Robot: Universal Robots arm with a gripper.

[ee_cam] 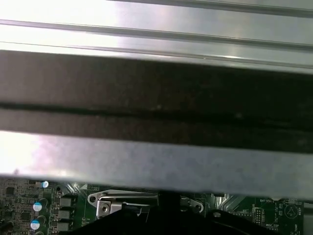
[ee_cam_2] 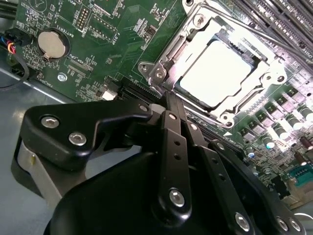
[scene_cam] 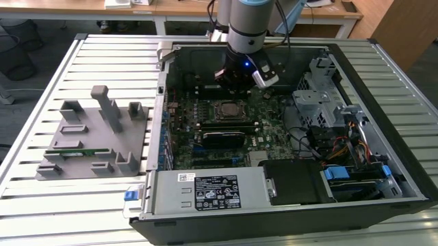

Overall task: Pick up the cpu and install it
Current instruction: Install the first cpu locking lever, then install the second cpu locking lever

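The small square CPU with its bright silvery metal top [ee_cam_2: 221,73] lies flat in the steel-framed motherboard socket [ee_cam_2: 193,27], just beyond the tips of the black jaws [ee_cam_2: 175,108], which are pressed together and hold nothing. The open black computer case [scene_cam: 383,66] rests on a ribbed metal bench [scene_cam: 41,205].

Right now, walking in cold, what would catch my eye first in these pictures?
Probably the open computer case lying on the slatted metal table, its green motherboard exposed. The robot arm reaches down into it, its gripper hanging just above the board near the far wall. In the second wrist view, the cpu gleams bright silver, seated in its metal socket frame just beyond the gripper's black fingers.
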